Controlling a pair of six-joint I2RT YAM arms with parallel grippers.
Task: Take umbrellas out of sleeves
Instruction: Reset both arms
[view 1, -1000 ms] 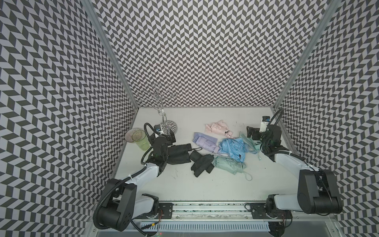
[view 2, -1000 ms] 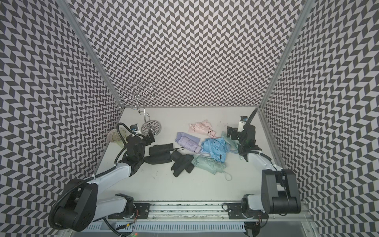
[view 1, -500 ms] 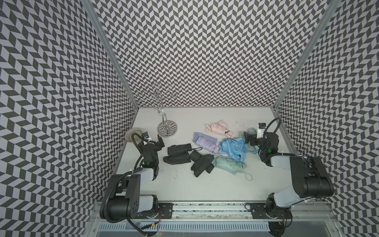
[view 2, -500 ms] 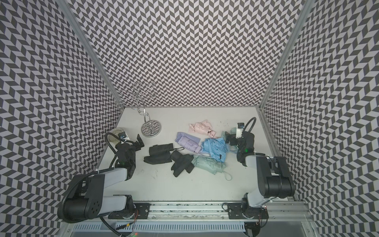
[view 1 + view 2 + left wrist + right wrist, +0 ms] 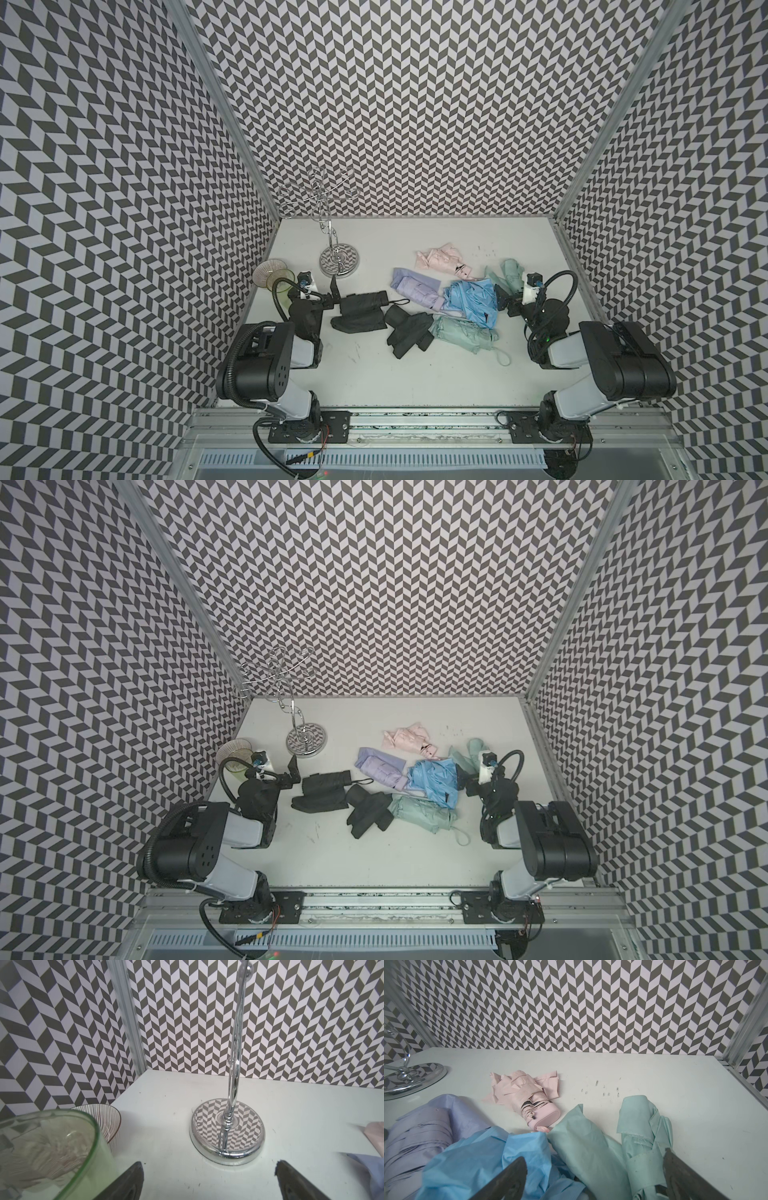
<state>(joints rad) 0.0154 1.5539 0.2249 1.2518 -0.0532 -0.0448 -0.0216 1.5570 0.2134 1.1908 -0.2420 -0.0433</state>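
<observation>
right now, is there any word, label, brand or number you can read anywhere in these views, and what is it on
No readable text in any view.
Small dark marks on the table, near the pink umbrella: too small to read, perhaps only scuffs.

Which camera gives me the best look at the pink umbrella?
The right wrist view: the pink umbrella lies close, its pleats, strap and handle end clear. Both top views show it small. The left wrist view catches only a pink edge.
</observation>
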